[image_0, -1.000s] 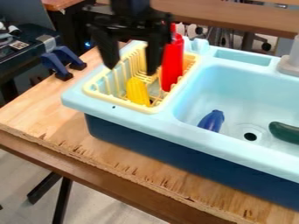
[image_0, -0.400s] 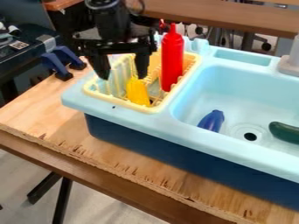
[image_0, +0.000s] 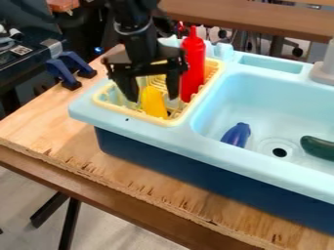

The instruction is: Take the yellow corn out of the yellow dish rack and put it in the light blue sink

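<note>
Over the pale yellow dish rack [image_0: 171,120], the gripper [image_0: 155,98] is seen with fingers spread apart around the yellow object [image_0: 153,102], nothing visibly clamped. The yellow object is held upright in the rack, near the red bottle [image_0: 192,66], beside the light blue sink basin [image_0: 261,105].

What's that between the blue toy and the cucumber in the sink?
The round drain hole lies between the blue toy and the cucumber, as the camera view shows.
</note>
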You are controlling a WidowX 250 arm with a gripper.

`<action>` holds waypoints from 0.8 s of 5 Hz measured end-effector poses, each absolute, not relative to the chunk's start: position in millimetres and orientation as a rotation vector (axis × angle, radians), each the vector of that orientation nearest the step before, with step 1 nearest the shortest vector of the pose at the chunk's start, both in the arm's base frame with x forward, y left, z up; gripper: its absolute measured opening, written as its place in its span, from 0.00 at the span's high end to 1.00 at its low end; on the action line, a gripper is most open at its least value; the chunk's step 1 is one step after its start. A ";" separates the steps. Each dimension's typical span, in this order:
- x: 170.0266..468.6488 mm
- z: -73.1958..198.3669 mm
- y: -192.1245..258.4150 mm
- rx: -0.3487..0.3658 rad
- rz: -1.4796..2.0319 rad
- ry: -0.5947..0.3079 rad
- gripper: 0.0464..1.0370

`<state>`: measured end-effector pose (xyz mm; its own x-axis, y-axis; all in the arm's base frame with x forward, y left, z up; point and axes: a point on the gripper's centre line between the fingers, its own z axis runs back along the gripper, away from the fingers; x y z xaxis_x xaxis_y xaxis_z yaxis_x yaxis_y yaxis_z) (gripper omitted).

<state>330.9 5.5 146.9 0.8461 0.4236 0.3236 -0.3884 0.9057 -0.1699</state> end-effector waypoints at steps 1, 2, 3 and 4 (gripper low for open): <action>342.4 138.6 8.3 -0.069 0.460 -0.313 0.03; 349.3 128.7 13.7 -0.069 0.468 -0.275 0.03; 356.0 118.4 16.5 -0.058 0.474 -0.238 0.03; 358.2 105.1 14.7 -0.047 0.481 -0.196 0.08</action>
<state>358.2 14.7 105.1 0.8681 0.4641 0.1761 -0.4550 0.8858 -0.0911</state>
